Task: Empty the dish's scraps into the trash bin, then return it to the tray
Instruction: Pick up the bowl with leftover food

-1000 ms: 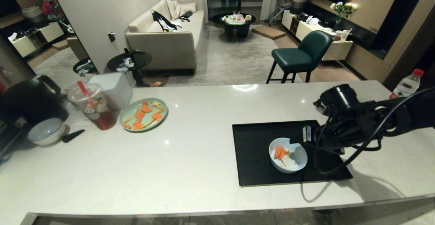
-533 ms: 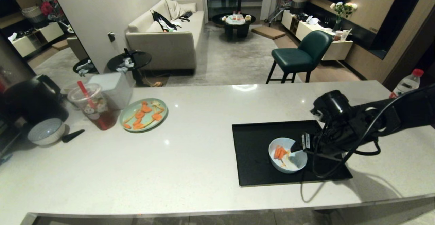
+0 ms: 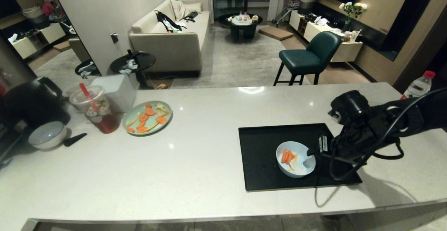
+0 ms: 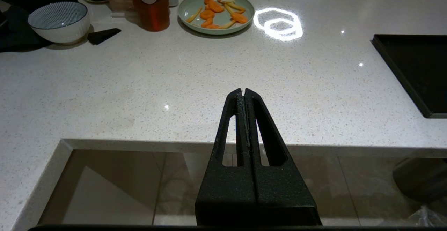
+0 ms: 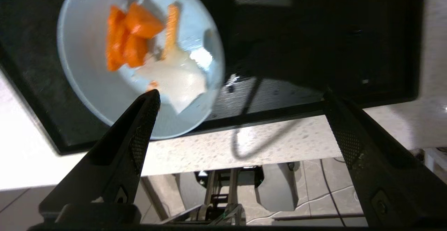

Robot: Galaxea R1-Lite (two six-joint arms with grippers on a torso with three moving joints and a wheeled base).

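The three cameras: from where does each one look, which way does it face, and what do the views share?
Head view: from the robot's head, facing forward and down over the counter; the right arm reaches to the pale-blue bowl on the black tray.
Left wrist view: low at the counter edge, facing across it toward the mint-green plate; the shut left gripper shows.
Right wrist view: above the tray, facing down; the open right gripper straddles the bowl's rim.
Shared: bowl and tray in head and right wrist views; plate in head and left wrist views.

Head view high over the counter (image 3: 195, 147), left wrist low at its edge, right wrist close above — all share the tray (image 3: 265, 147).
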